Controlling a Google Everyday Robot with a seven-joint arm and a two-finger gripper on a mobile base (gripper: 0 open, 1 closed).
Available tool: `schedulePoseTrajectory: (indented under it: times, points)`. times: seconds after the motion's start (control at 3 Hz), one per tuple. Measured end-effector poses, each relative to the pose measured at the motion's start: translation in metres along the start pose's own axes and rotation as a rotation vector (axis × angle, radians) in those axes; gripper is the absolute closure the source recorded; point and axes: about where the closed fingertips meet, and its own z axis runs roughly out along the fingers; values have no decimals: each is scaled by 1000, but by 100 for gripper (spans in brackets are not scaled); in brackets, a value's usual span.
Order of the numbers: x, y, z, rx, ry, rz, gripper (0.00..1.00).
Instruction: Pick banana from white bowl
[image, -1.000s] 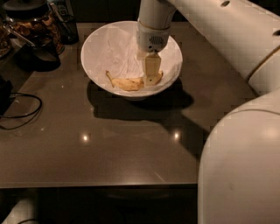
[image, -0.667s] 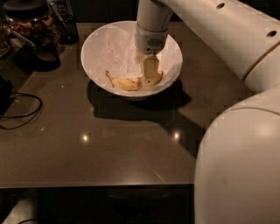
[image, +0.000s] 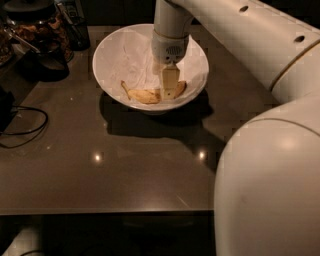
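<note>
Camera view: your gripper (image: 169, 92) reaches down into the bowl (image: 107, 60), tip at the middle of the banana (image: 142, 95); whether it is clamped, you cannot tell.

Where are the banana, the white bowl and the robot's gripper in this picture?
banana (image: 141, 95), camera view, on its yellow left half.
white bowl (image: 106, 67), camera view, on its left inner wall.
gripper (image: 169, 93), camera view, on its tip, down inside the bowl at the banana.
</note>
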Motion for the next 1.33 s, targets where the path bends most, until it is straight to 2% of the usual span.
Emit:
schedulePoseTrajectory:
  times: [1.33]
  points:
    - [0, -6, 32, -59, -13, -24, 35]
